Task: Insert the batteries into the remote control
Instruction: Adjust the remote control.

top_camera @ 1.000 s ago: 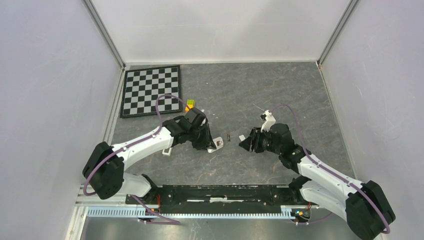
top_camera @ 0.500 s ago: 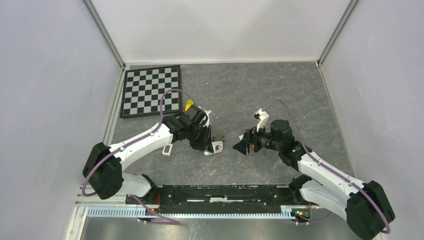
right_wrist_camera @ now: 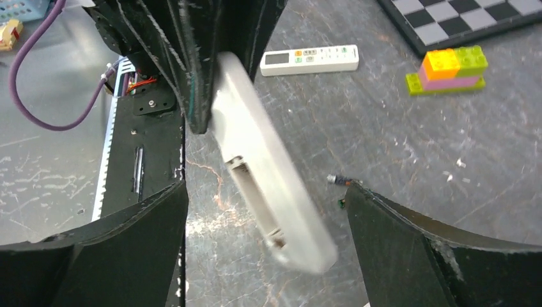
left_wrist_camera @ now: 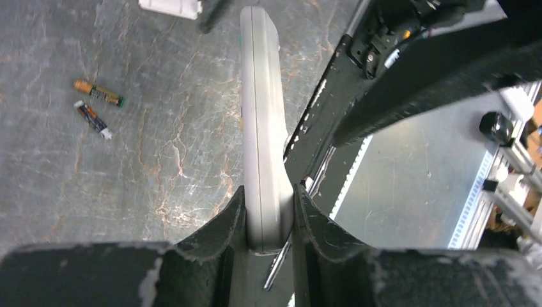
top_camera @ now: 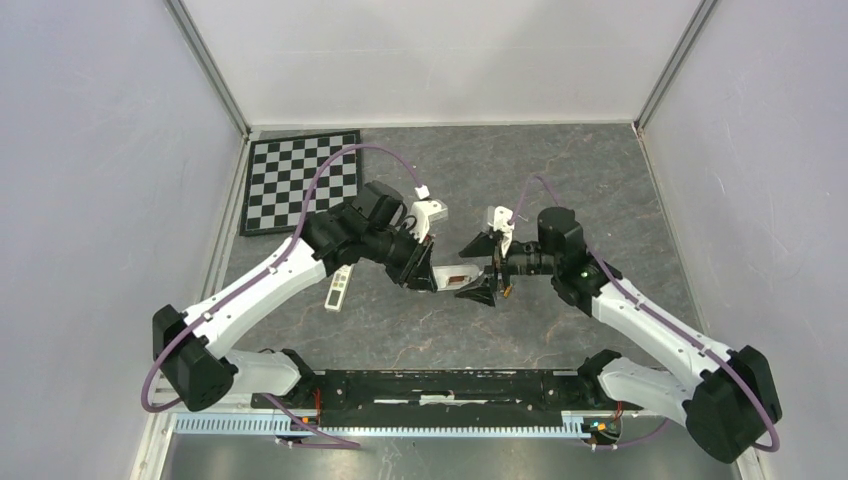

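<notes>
Left wrist: remote [left_wrist_camera: 261, 109] lengthwise beyond gripper [left_wrist_camera: 268, 195]

No text, brand or number can be read anywhere. The two batteries [left_wrist_camera: 98, 94] on the desk [left_wrist_camera: 160, 160] have printed wrappers, too small to make out. The white remote [right_wrist_camera: 309, 59], at 12 o'clock in the right wrist view, shows buttons and a display with blurred markings.

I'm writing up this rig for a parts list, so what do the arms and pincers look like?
The left arm and right arm are white shells with black joints, each with a purple cable. The left pincer and right pincer have black, wedge-shaped fingers with scuffed edges.
</notes>
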Robot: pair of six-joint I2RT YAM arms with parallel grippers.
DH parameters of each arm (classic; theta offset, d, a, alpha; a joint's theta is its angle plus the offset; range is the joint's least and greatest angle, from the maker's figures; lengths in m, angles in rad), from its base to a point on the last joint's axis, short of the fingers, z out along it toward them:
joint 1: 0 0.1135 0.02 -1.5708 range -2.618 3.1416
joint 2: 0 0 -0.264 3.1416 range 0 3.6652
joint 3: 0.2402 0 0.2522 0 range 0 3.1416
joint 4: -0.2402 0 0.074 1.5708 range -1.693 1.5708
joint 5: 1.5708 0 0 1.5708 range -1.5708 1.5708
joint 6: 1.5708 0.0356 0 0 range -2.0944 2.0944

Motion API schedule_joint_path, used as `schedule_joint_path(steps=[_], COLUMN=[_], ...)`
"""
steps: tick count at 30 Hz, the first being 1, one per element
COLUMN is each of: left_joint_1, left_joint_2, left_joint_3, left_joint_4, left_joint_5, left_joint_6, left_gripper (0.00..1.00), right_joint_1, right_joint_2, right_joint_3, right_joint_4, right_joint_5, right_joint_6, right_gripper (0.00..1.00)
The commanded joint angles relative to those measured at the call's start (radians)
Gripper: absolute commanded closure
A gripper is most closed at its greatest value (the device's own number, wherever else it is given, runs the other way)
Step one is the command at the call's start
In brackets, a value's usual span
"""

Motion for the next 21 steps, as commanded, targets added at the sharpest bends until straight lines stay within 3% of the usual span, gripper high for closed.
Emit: schedule_joint_path(steps=[1,5,15,17,19,21], left_joint_1=[-0.005,-0.008,-0.008,-0.008,-0.008,-0.008], left_joint_2=[-0.035,-0.037,-0.058,-0.067,-0.081,-0.099], left_joint_3=[0.077,0.094,0.11,0.122,0.125,0.121], left_joint_4=[-0.092,-0.137,-0.171,-0.17,-0.149,-0.114], left_joint_5=[0.098,0.129,0.161,0.169,0.163,0.158], left_joint_6=[0.239,0.307,0.379,0.385,0.367,0.336], left_gripper=[0.98,0.98,0.98,0.88,0.67,0.39], right_joint_1=[0.01,0.041,0.13,0.134,0.135,0.136], right_joint_2=[0.072,0.101,0.129,0.132,0.12,0.096], right_joint_3=[0.129,0.141,0.161,0.164,0.155,0.138], right_joint_4=[-0.183,-0.233,-0.286,-0.252,-0.188,-0.106], right_joint_5=[-0.134,-0.189,-0.183,-0.176,-0.159,-0.151], right_joint_6=[-0.227,-0.262,-0.277,-0.238,-0.179,-0.109], right_gripper=[0.06,0.18,0.67,0.78,0.87,0.91])
